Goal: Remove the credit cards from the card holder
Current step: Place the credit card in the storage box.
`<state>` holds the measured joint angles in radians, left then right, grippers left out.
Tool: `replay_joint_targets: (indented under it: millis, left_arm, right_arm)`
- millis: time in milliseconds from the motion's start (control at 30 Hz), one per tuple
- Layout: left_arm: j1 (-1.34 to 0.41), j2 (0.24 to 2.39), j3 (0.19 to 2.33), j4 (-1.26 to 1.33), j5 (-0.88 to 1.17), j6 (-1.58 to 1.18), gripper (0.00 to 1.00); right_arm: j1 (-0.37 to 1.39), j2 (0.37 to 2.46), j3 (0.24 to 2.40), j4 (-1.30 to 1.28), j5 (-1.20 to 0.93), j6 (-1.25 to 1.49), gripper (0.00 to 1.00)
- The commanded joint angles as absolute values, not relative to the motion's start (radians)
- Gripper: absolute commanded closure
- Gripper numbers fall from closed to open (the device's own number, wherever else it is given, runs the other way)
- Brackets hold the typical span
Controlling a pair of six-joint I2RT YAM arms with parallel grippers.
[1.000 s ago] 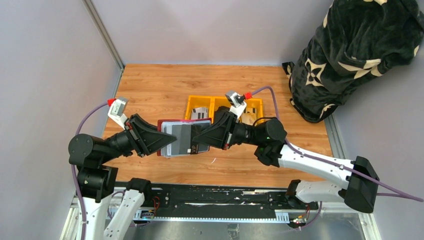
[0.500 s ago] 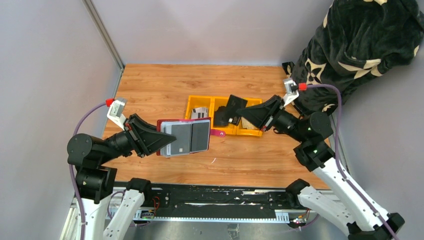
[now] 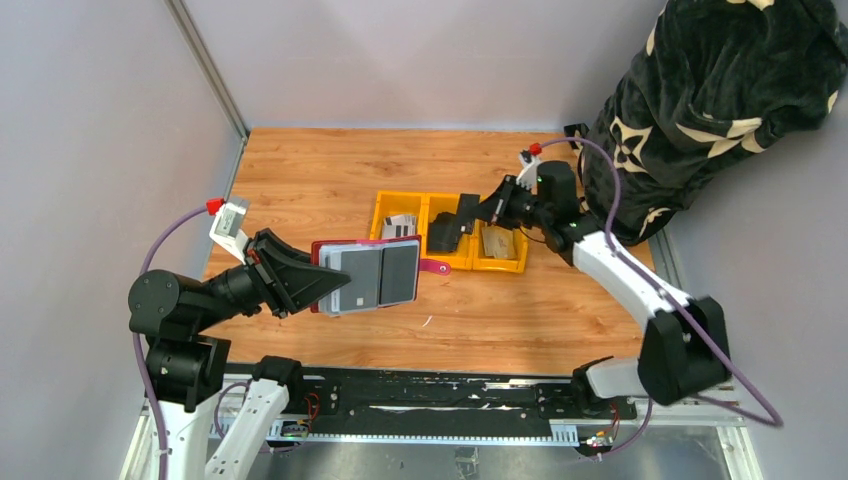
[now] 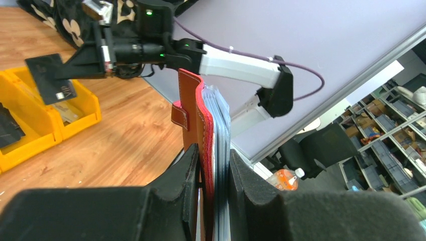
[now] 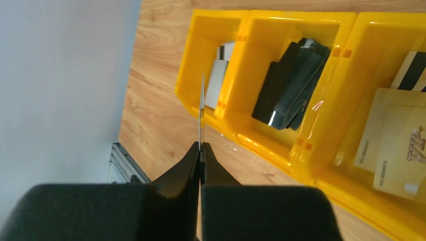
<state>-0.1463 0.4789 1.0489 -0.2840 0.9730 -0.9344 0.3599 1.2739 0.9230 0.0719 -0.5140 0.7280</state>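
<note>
Gripping the card holder by its left edge, the left gripper has its jaws clamped across the dark red cover and the pale blue-grey sleeves. It holds the wallet raised off the wooden table at left of centre, spread open with its sleeves facing up towards the top camera. In the left wrist view the sleeves stand edge-on between the two fingers and the snap tab juts out from the red cover. The right gripper is slightly right of centre, its jaws pressed together on one dark credit card. That card hangs above the yellow three-part bin, clear of its contents. Which compartment lies directly beneath it cannot be determined. Inside the bin, a white striped credit card lies in the left compartment, a pile of black cards in the middle and tan credit cards in the right. A black patterned blanket stands at the far right corner.
</note>
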Motion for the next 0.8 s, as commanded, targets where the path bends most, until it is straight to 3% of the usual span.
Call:
replay_joint_targets:
  millis: [0, 333, 700, 767]
  left_arm:
    - [-0.146, 0.481, 1.071, -0.250, 0.978, -0.938, 1.00]
    - [-0.146, 0.486, 1.074, -0.228, 0.987, -0.958, 1.00]
    - [-0.146, 0.485, 1.081, -0.230, 0.991, -0.957, 1.00]
    - [-0.146, 0.484, 1.077, -0.229, 0.991, -0.959, 1.00]
  right_arm:
    - [0.415, 1.424, 1.057, 0.006, -0.424, 0.631, 1.00]
    - [0.547, 1.764, 1.355, -0.274, -0.206, 0.550, 1.00]
    - [0.566, 1.860, 1.354, -0.245, -0.151, 0.561, 1.00]
    - [0.567, 1.875, 1.370, -0.264, -0.134, 0.553, 0.96]
